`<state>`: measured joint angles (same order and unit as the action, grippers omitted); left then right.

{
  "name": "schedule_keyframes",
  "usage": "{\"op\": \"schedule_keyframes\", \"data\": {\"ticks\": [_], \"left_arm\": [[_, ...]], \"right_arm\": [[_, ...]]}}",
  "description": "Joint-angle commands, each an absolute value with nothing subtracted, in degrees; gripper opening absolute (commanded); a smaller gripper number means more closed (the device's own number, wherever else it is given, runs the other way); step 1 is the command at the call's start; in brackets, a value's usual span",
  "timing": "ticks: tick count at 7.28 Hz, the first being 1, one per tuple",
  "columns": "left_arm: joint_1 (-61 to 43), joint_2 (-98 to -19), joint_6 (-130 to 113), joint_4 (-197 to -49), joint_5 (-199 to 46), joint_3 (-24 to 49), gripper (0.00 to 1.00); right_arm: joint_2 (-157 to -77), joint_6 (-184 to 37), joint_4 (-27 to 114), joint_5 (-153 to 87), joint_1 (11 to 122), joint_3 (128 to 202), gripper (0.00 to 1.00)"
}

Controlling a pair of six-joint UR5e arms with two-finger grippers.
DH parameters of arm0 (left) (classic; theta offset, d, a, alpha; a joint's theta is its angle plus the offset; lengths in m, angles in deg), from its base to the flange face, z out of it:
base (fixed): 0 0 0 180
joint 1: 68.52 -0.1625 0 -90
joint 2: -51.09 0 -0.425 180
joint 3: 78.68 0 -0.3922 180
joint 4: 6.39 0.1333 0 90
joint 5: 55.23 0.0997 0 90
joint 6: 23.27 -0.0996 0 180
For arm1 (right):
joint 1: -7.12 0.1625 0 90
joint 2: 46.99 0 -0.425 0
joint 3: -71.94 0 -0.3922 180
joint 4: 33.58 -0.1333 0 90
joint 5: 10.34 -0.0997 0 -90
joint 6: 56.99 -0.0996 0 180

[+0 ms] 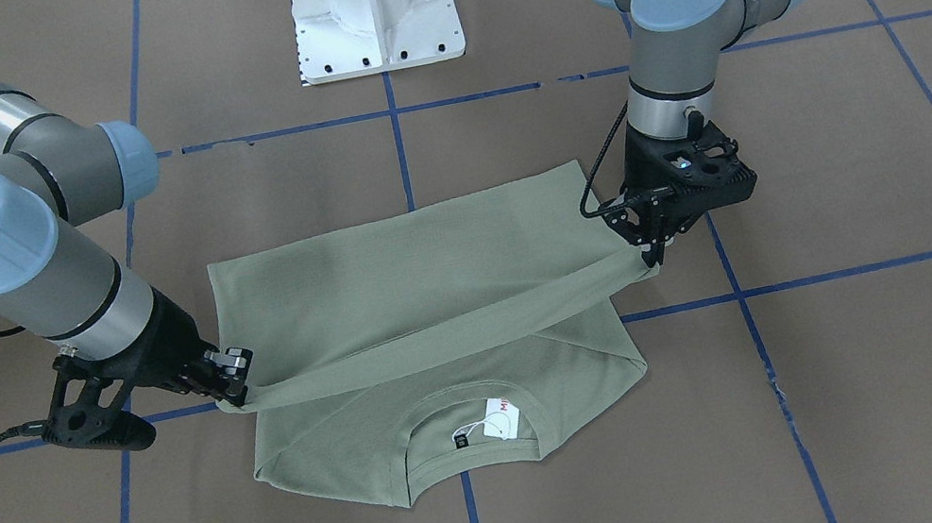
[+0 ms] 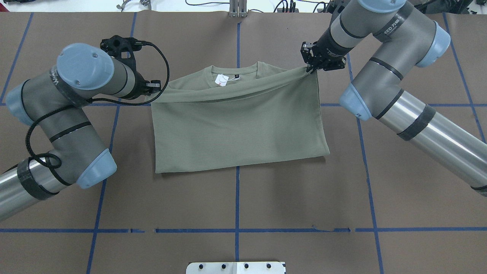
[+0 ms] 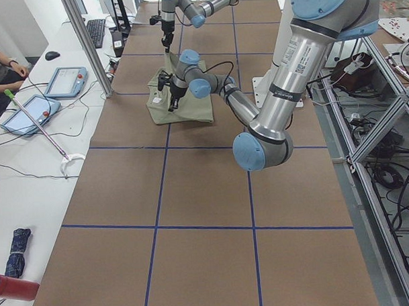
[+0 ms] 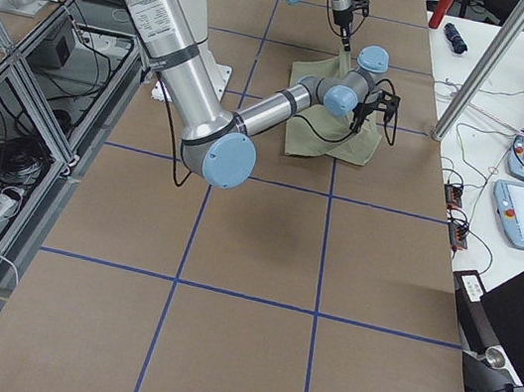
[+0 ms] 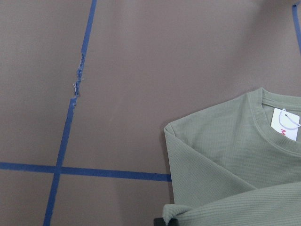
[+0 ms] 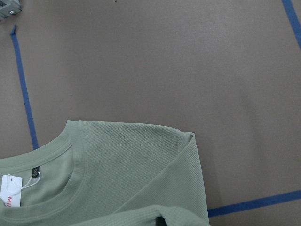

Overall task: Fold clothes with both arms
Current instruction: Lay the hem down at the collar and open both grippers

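Olive shirt (image 2: 239, 129) half-folded, lifted edge taut near collar.

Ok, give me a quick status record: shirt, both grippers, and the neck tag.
shirt: olive shirt, partly folded on the table, collar on the side away from the robot
left gripper: shut on the shirt's edge
right gripper: shut on the shirt's edge
held edge: stretched between the grippers, over the lower layer, short of the collar
hang tag: white, uncovered inside the collar

A brown table (image 2: 266, 198) marked with blue tape lines (image 2: 266, 230) stands beside a white side bench (image 3: 38, 192) and aluminium posts (image 3: 86, 43).
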<state>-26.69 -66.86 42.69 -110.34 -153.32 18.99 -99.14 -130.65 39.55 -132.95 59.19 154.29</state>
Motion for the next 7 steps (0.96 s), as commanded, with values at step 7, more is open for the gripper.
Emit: {"op": "schedule_keyframes", "data": {"ticks": [7], "left_arm": [[-24.14, -73.36, 43.26, -116.25, -153.23, 4.3, 0.0]], "right_arm": [[-93.4, -130.38, 39.46, -129.97, 59.24, 142.6, 0.0]]}}
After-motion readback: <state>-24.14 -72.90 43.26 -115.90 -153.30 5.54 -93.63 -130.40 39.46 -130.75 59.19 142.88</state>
